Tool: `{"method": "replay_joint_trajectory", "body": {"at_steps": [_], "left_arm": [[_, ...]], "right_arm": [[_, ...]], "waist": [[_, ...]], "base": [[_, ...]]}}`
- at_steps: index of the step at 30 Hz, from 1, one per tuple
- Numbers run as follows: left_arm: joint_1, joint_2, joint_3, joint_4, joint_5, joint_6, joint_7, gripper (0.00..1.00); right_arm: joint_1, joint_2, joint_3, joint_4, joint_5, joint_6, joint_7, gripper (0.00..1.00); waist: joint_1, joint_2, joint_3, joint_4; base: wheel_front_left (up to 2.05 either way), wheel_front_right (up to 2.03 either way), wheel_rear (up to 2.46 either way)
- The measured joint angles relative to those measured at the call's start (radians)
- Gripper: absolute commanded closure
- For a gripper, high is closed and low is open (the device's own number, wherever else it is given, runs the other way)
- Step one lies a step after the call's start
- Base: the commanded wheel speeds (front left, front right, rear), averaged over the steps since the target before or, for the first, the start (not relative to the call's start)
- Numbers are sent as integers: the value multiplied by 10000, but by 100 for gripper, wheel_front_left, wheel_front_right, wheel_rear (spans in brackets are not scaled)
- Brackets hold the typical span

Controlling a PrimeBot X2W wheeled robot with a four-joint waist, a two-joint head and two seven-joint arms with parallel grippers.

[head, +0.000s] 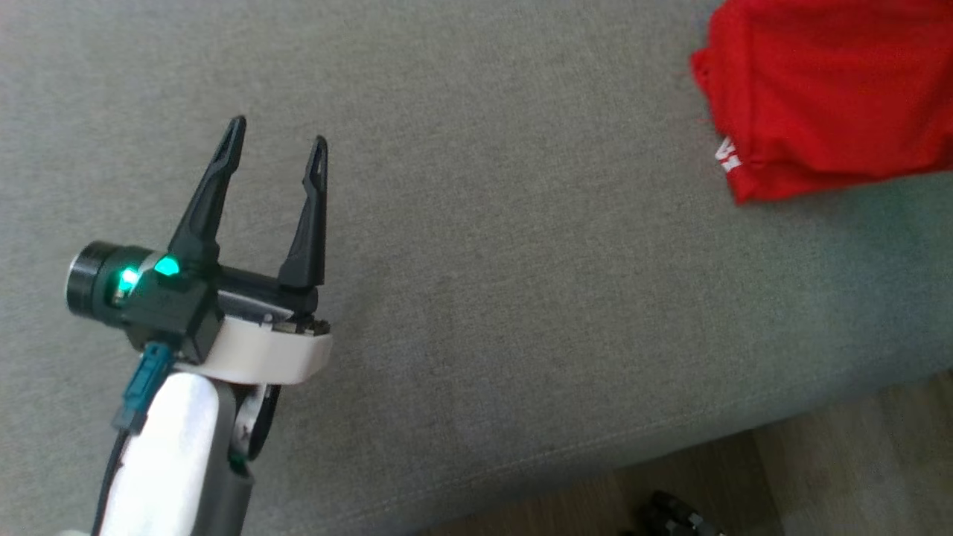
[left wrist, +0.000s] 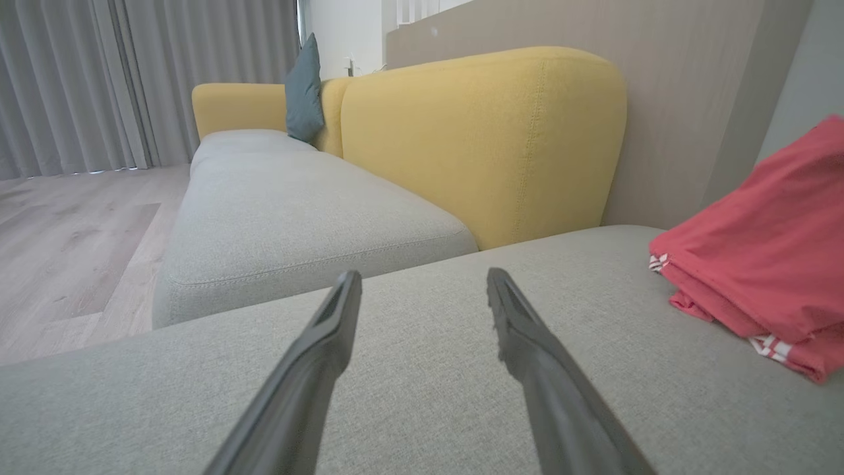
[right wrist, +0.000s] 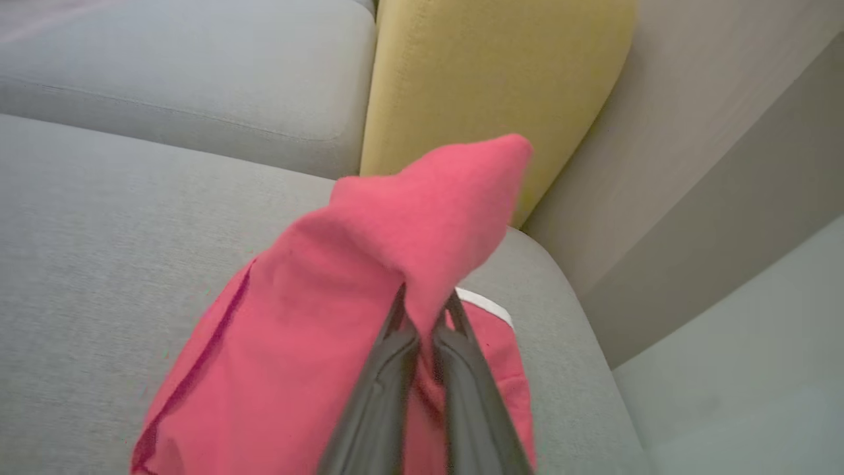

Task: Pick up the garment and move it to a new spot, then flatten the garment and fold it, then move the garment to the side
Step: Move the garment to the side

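A grey sofa seat (head: 521, 260) spans the head view. A red garment (head: 826, 89), folded in layers, lies at its 2 o'clock corner. Risk: the right end effector (right wrist: 425, 297), clamped together on one raised fold, may drag only that layer and undo the folding. The left end effector (head: 278, 130), fingers apart and empty, hovers at 10 o'clock, well apart from the garment.

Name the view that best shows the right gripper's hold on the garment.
The right wrist view: the right gripper is shut on a raised fold of the garment. The head view shows the garment's corner on the cushion; the left wrist view, its stacked layers.
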Motion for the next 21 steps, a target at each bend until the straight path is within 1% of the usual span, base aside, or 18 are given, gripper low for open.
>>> {"method": "replay_joint_trajectory", "body": {"at_steps": [2, 6, 13, 17, 21], "left_arm": [[-40, 36, -17, -54, 29, -52, 2, 0], [-213, 119, -31, -75, 29, -67, 0, 0], [-745, 163, -240, -119, 86, -224, 0, 0], [-1151, 144, -305, -123, 86, -316, 0, 0], [-1371, 77, -353, -119, 86, -322, 0, 0]], "right_arm": [[0, -111, -180, -36, -71, 0, 71, 100], [-128, -125, -564, -94, -44, 0, 130, 100], [-619, -88, -790, 65, -416, 0, 408, 100], [-1033, 90, -1237, 566, -1026, 0, 585, 100], [-1295, 418, -1852, 1118, -2107, 0, 731, 100]], "waist": [[-1, 0, 155, -51], [-1, 0, 445, -141], [-1, 0, 1040, -187], [-1, 0, 1457, -132], [0, 0, 1801, -27]], "base": [[0, 0, 0], [0, 0, 0], [0, 0, 0], [0, 0, 0], [0, 0, 0]]}}
